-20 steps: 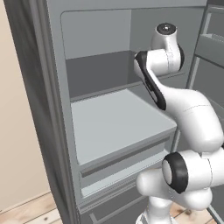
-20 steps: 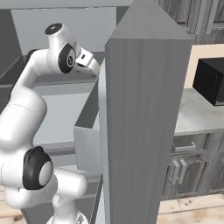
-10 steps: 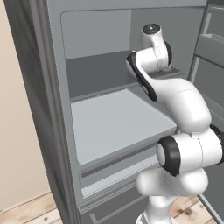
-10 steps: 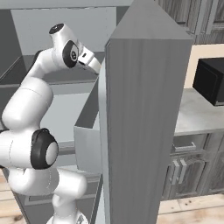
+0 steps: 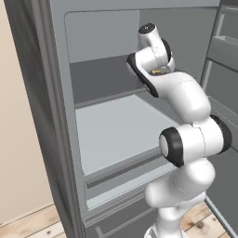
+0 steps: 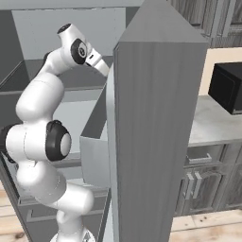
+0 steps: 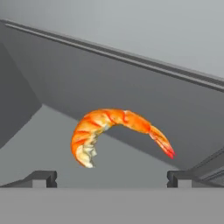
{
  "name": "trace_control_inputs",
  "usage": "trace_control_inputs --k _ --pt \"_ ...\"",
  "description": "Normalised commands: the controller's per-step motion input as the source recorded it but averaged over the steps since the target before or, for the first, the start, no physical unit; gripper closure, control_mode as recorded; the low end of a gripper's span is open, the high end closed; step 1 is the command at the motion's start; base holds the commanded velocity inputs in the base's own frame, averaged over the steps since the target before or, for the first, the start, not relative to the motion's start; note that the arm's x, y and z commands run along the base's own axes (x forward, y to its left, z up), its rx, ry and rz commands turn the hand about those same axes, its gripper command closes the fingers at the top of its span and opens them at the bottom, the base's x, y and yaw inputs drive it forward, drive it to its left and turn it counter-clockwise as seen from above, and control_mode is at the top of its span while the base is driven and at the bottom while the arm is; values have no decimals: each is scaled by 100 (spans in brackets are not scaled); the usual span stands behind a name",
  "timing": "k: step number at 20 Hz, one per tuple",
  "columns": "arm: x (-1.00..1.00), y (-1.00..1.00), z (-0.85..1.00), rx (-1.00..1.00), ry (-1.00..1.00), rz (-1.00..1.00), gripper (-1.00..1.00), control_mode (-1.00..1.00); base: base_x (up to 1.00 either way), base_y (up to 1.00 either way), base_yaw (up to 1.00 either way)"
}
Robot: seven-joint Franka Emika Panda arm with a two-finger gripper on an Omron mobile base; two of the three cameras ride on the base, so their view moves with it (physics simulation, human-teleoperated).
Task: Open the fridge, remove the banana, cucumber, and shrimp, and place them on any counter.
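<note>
One shrimp ahead of open claw

Gripper (image 7: 111, 179) open wide, holding nothing, fingertips (image 7: 41, 178) spread apart. Shrimp (image 7: 114, 132) lies on a grey shelf inside the open fridge (image 5: 116, 135), just beyond the tips, centred between them. Its long axis runs across the gap, tail pointing right.

Open shelf floor is lying all around the shrimp (image 7: 114, 133), while the fridge (image 7: 131, 26) walls are closing in behind.

Orange shrimp (image 7: 118, 131) — curled, red tail — lies on the open fridge (image 5: 116, 135) shelf
</note>
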Motion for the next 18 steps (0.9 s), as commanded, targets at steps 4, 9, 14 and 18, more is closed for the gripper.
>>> trace_control_inputs --k 4,9,14,18 --pt "29 -4 -2 0 4 -13 -100 -100 0 0 0" --pt "1 -28 -21 0 2 -6 -100 -100 0 0 0" --pt "11 -30 -30 0 0 -3 -100 -100 0 0 0" --pt "43 -3 -28 0 0 -4 -100 -100 0 0 0"
